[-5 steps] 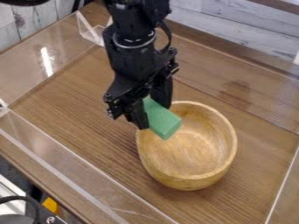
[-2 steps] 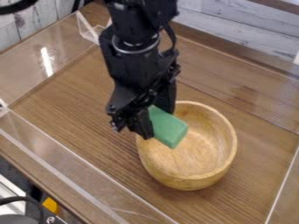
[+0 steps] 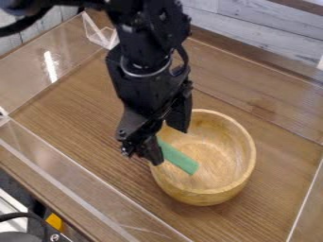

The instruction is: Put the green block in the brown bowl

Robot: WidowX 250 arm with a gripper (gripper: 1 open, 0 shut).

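The brown bowl point(image 3: 209, 194) stands on the wooden tabletop right of centre. The green block point(image 3: 178, 159) lies tilted inside it, against the left inner wall, one end pointing up toward my gripper. My black gripper point(image 3: 154, 138) hangs over the bowl's left rim, just above the block. Its fingers stand apart and the block sits below them, free of both. The arm hides the bowl's rear left rim.
Clear acrylic walls point(image 3: 57, 61) fence the wood-grain table point(image 3: 76, 113) on the left, back and front. The table's front edge point(image 3: 38, 203) runs along the lower left, with black cabling below it.
The gripper held the green block over the bowl's left side, then let go. The block has dropped into the bowl and the arm has shifted slightly down and left.
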